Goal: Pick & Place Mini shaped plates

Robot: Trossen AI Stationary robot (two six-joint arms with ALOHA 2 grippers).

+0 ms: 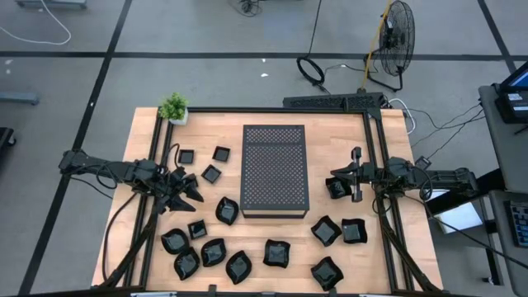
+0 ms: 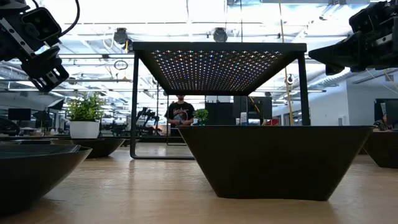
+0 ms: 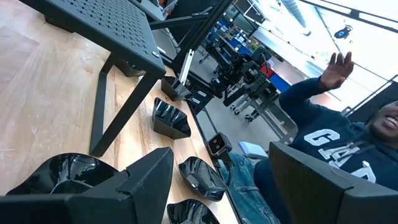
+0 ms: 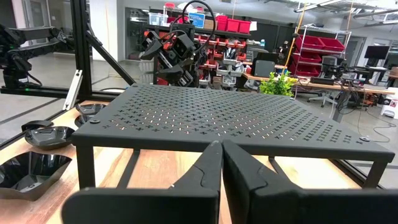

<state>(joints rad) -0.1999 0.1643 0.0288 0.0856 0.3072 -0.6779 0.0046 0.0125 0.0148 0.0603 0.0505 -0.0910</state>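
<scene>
Small glossy black mini shaped plates (image 1: 238, 266) lay scattered across the lower half of the high view around a dark perforated rectangular box (image 1: 275, 170), left gripper (image 1: 188, 189) spread wide and empty at centre left, right gripper (image 1: 355, 176) pressed closed, holding nothing, centre right.

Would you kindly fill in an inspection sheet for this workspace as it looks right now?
Surface: wooden table, bare at the far right edge.
Job's things: mini shaped plates, glossy black, scattered along the near side, three small ones at far left, a few near the right arm.
Clutter: perforated black stand at centre; potted plant at the far left corner.
End effectors: left end effector open, above the plates left of the stand; right end effector shut, empty, right of the stand.
Cables: loose leads on the floor beyond the table.
Surroundings: standing fan; a person in the left wrist view.
</scene>
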